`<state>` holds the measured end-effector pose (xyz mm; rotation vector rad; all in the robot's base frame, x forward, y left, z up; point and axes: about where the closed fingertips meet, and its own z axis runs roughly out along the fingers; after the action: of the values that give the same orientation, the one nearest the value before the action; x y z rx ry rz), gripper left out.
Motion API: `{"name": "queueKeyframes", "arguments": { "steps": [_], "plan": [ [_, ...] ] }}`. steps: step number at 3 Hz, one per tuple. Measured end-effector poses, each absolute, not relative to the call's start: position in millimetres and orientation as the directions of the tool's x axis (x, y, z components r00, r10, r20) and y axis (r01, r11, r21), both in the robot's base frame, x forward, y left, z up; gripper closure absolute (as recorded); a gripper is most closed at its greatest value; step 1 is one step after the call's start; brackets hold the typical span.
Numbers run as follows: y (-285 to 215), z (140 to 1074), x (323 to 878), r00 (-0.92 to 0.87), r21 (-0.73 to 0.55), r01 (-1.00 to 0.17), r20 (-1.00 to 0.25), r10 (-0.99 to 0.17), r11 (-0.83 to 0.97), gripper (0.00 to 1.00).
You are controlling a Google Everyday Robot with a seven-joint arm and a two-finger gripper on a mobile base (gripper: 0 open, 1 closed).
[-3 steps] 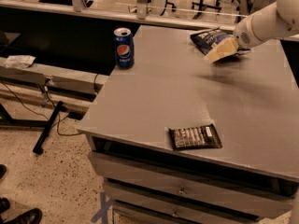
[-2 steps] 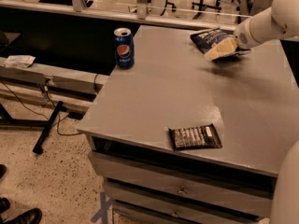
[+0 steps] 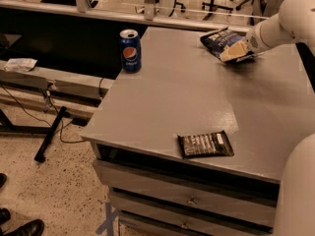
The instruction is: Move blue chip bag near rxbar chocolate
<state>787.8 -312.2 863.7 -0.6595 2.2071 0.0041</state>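
Dark-blue crinkled foil marks the blue chip bag (image 3: 215, 40), which lies on the far part of the grey counter (image 3: 172, 97), right under the claw (image 3: 232, 53). The claw's pale tip lies across the bag's near end and seems to touch it. The white arm (image 3: 280, 26) reaches in behind it from the edge of the view. Whether the claw is open around the bag, closed on it or only resting on it cannot be told from here.

The rxbar chocolate (image 3: 205, 144) lies flat and well apart from the claw, across a bare stretch of counter, close to the front edge above the drawers (image 3: 187, 200). A blue Pepsi can (image 3: 130, 50) stands upright, well off to the side of the claw, near the counter's corner and out of the line between bag and bar.

In my judgement the step in hand is the grasp: the bag has not yet been carried toward the bar, so the task is at its early part. The next move calls for a sure hold on the puffy foil, which may slip or crumple. Then come a small lift and a carry toward the front edge, setting the bag down beside the bar, not on it, and not pushing it off the counter.
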Motion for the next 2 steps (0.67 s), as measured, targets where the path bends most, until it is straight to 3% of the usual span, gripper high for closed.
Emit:
{"name": "queueKeyframes", "arguments": {
  "steps": [2],
  "plan": [
    [-319,875,782,-0.509,-0.260,-0.444,-0.714,-0.480,0.857,0.73]
  ]
}}
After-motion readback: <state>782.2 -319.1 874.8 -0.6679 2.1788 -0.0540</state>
